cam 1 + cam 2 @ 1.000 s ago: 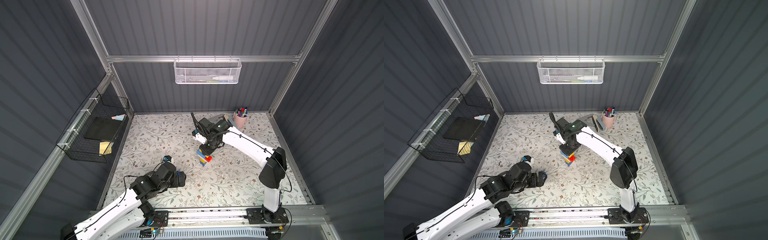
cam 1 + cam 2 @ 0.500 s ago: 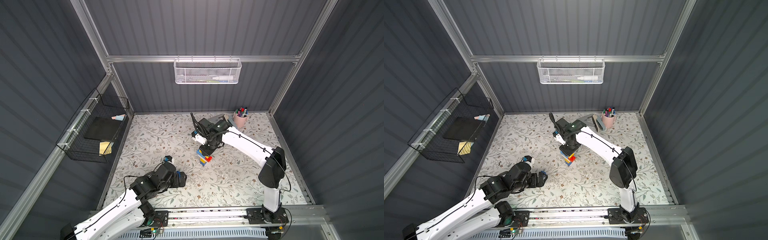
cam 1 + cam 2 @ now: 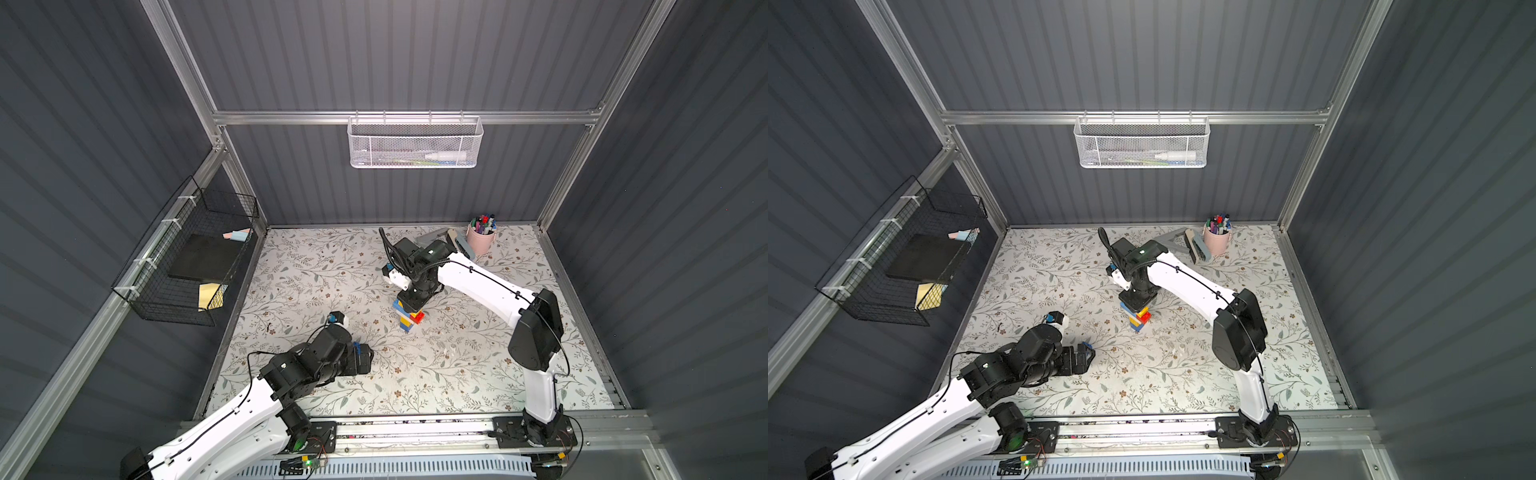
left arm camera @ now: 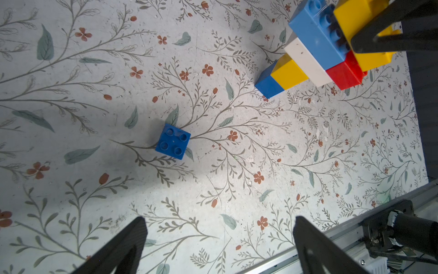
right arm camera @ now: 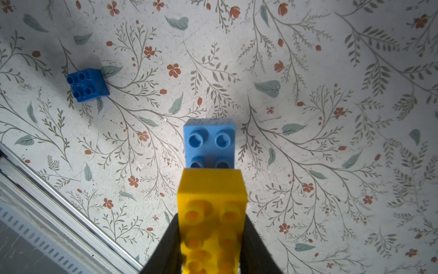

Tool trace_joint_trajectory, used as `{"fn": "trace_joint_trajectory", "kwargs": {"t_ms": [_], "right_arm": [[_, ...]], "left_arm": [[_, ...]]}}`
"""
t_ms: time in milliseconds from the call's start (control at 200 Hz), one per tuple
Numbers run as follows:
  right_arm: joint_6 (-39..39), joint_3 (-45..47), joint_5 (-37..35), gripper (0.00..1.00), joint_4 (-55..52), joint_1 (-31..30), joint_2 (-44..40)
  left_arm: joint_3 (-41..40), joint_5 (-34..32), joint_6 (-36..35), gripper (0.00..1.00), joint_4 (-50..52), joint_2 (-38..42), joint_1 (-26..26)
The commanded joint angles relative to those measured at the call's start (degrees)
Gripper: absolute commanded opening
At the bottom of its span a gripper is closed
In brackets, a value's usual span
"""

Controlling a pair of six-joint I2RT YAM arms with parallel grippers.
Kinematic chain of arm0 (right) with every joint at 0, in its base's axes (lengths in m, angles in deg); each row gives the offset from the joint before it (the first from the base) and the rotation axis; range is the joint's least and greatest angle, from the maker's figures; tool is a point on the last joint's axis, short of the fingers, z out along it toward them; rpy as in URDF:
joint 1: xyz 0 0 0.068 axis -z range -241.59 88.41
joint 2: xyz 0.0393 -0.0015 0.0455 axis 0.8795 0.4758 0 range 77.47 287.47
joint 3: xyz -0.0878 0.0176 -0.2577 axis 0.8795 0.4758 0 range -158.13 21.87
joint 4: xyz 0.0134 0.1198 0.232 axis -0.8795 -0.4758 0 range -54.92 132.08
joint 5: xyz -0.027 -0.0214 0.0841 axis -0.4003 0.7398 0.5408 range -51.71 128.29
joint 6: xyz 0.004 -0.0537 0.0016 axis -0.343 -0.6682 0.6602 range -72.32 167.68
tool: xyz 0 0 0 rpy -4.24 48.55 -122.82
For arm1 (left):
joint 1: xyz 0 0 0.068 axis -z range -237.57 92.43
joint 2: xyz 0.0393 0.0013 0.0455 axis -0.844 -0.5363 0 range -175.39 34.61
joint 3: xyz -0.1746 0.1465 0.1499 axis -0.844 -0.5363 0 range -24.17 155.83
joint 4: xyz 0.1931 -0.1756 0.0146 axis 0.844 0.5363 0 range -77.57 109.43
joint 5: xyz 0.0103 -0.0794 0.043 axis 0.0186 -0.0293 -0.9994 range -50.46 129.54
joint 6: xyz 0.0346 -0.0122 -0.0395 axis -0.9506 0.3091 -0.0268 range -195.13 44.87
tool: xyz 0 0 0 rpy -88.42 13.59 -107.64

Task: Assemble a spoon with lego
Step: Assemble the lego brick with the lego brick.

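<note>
Yellow plastic sits between the narrowed fingers of the right claw [image 5: 211, 237], which pinches the top brick of the spoon [image 5: 209, 144] from both sides. The spoon [image 3: 409, 318] stands on end near the middle of the table [image 3: 457, 374], a little toward the far edge, in both top views [image 3: 1138, 318]. In the left wrist view the spoon [image 4: 315, 54] runs up from a blue end at the table surface through yellow and white, then widens into blue and red bricks with yellow on top. The right claw [image 3: 411, 297] comes down on it from above. A loose blue brick [image 4: 173, 141], square with four studs up, lies flat on the table between the spoon and the front left corner, well apart from the spoon. The left claw [image 4: 219, 221] hangs over that part of the table with its fingers spread wide and nothing between them, touching neither the brick nor the spoon.
</note>
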Motion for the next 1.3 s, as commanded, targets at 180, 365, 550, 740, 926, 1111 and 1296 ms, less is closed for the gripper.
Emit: {"fn": "trace_joint_trajectory", "kwargs": {"t_ms": [180, 365, 550, 740, 926, 1111, 1296], "right_arm": [[-2.0, -1.1, 1.5, 0.17, -0.5, 0.5, 1.8], [-1.7, -1.1, 0.8, 0.17, -0.8, 0.5, 2.6], [-0.8, -1.4, 0.5, 0.17, -1.0, 0.8, 3.4], [0.1, -1.4, 0.3, 0.17, -1.0, 0.9, 3.7], [0.8, -1.3, -0.8, 0.17, -0.9, 1.0, 4.2], [1.8, -1.1, -1.8, 0.16, 0.2, 1.1, 3.4], [2.6, 0.1, -0.8, 0.14, 2.2, 1.0, 1.6]], "left_arm": [[-0.6, 0.2, -0.6, 0.99, 0.3, 1.0, 0.1], [-0.7, 0.1, -0.5, 0.99, 0.2, 1.0, 0.0], [-0.7, 0.2, -0.5, 0.99, 0.3, 1.1, 0.1], [-0.7, 0.1, -0.4, 0.99, 0.2, 1.4, 0.1], [-0.7, 0.1, -0.4, 0.99, 0.3, 1.5, 0.1], [-0.7, 0.1, -0.4, 0.99, 0.3, 1.6, 0.1], [-0.7, 0.1, -0.4, 0.99, 0.3, 1.6, 0.1]]}}
